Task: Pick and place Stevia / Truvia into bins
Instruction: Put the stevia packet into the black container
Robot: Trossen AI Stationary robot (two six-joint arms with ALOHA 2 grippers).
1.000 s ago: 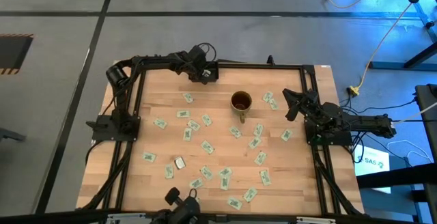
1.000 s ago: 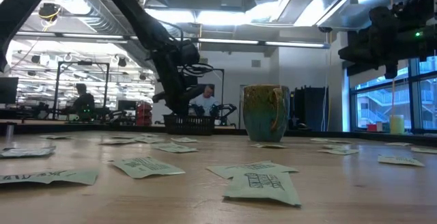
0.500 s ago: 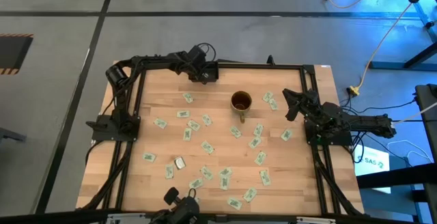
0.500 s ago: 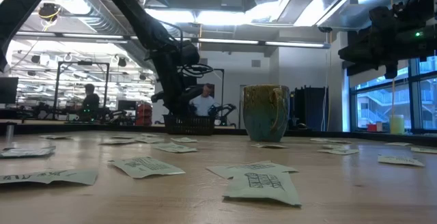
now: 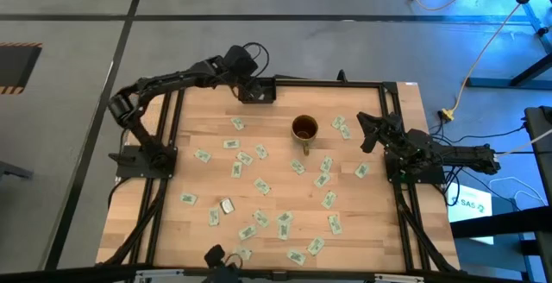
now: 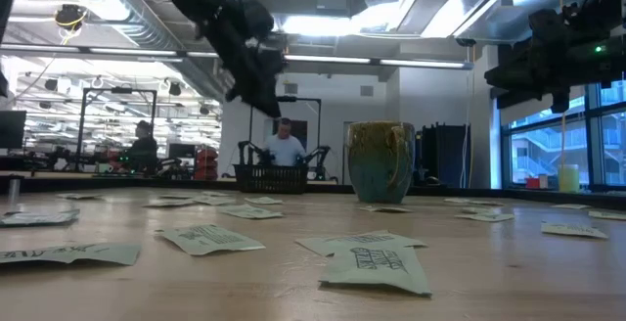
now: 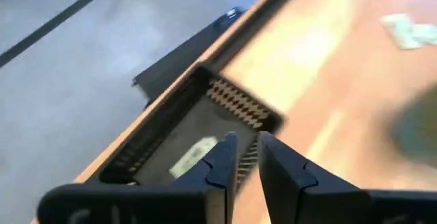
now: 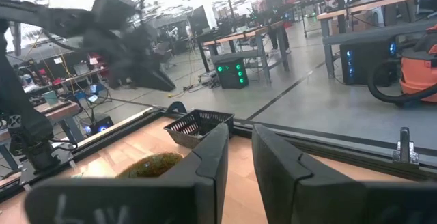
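L gripper (image 5: pixel 244 78) was seen at upper centre-left of the high view, raised above the black tray (image 5: pixel 257 91) at the table's top edge. In the L wrist view its fingers (image 7: pixel 222 161) were held only slightly apart, nothing seen between them; one sachet (image 7: pixel 193 157) was seen lying inside the tray (image 7: pixel 171 132) just past the tips.

R gripper (image 5: pixel 366 132) was parked at right-centre of the high view, over the table just R of the mug (image 5: pixel 304 128). A narrow gap was seen between its fingers (image 8: pixel 213 157) in the R wrist view, nothing held.

Mug was located upper-centre of the table (image 5: pixel 181 171), upright, handle toward the frame bottom. In the low view it (image 6: pixel 380 160) was seen centre frame, w/ the tray (image 6: pixel 270 178) to its left & farther back.

Stevia sachets (image 5: pixel 261 185) (image 5: pixel 341 127) were scattered flat across the mid & lower table, a few upper-right of the mug. Several were seen lying flat in the low-view foreground (image 6: pixel 377 264). A person (image 6: pixel 285 149) was seen in the room behind the tray.
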